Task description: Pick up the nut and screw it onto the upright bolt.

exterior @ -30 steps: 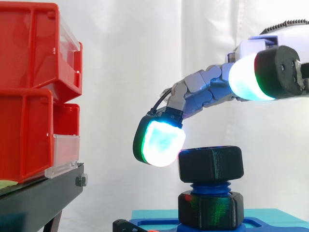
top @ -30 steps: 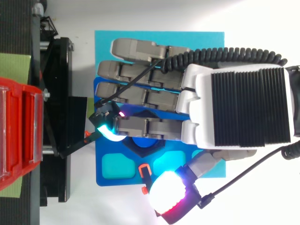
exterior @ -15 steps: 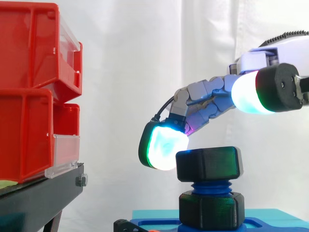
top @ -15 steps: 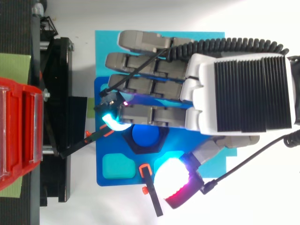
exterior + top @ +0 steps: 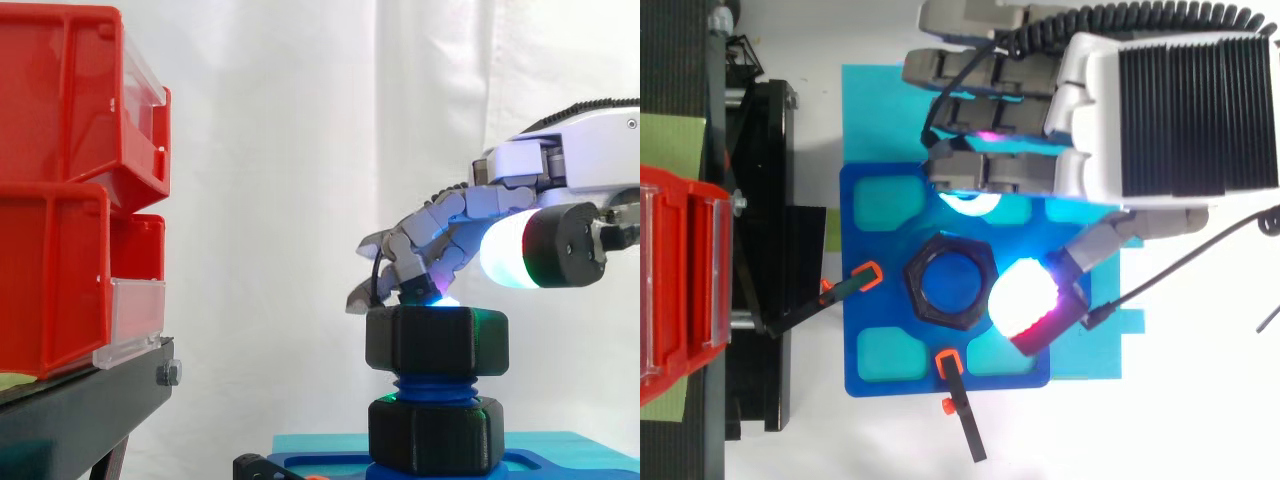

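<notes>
Two things matter here imo. Nut [image 5: 437, 340] is sitting on the upright bolt [image 5: 435, 385] with blue thread showing under it, so what's left is spinning it down. Hand [image 5: 560, 160] hovers off to the back and right of it, fingers [image 5: 420, 255] curled in and not clamped on anything as far as I can see, thumb pad [image 5: 1023, 300] by the nut's edge. I'd get pads on opposite flats, press lightly, turn in short strokes, and keep the nut level so it doesn't cross-thread.
</notes>
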Controlling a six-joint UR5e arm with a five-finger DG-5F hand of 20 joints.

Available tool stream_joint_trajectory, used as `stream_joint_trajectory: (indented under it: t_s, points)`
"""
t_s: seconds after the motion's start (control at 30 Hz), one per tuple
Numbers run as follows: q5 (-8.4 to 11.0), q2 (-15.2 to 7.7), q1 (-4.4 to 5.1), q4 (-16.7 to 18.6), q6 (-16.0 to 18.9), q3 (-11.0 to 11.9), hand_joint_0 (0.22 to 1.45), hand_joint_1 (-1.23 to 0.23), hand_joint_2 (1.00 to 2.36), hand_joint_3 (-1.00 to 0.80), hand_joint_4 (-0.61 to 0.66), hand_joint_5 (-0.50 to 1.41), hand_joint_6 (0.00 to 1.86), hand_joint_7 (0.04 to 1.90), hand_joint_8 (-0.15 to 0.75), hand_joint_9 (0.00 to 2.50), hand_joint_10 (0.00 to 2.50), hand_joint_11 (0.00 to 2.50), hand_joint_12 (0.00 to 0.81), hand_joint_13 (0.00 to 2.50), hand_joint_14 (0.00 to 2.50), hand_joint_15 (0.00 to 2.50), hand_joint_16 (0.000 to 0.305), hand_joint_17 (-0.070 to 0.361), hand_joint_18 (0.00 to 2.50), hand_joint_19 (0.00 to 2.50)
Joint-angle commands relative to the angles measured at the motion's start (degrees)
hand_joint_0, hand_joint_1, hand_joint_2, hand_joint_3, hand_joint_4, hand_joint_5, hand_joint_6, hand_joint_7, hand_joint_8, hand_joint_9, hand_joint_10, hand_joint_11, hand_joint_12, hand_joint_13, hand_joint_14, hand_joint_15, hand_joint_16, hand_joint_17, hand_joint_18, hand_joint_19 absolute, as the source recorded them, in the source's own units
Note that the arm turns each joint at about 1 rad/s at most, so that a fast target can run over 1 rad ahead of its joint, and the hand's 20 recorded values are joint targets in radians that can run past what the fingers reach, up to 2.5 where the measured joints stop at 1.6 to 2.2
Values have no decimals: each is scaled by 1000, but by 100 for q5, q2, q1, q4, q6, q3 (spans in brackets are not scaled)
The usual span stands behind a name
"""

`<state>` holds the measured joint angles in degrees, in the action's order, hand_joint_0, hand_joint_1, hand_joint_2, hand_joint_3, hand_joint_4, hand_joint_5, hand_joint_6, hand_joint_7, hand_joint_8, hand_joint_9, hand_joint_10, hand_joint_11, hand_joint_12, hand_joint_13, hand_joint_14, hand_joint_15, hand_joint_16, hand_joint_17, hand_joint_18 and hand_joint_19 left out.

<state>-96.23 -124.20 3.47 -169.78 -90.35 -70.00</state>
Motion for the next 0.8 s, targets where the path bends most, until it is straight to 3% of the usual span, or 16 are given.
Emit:
stream_joint_trajectory:
  t_s: [0.0,0.07,0.1,0.2,0.33,0.63,0.77]
  points:
    - [-63,1,-66,-2,-26,4,542,-168,1000,-500,167,17,580,1330,264,862,0,0,268,556,0,0,25,56,201,0]
    - [-80,1,-92,-11,-26,66,542,-162,1000,-500,200,9,501,1410,262,830,0,0,275,536,0,0,25,57,176,0]
    - [-89,1,-101,-20,-26,101,539,-154,1000,-500,220,-3,502,1366,260,816,0,0,280,524,0,0,26,58,168,0]
    - [-142,1,-127,-222,-88,338,529,-135,1000,-500,277,-61,504,1090,250,747,0,0,292,479,0,0,29,65,108,0]
    - [-133,-8,-110,-573,-202,628,516,-112,1000,-500,231,-108,503,805,233,629,0,0,308,408,0,0,33,73,50,0]
    - [-124,-8,-39,-389,-202,690,504,-66,1000,-500,212,-117,502,697,218,528,0,0,329,295,0,0,37,84,0,0]
    - [-80,-16,101,-336,-123,681,501,-54,1000,-500,205,-115,502,679,211,500,0,0,328,261,0,0,38,86,0,0]
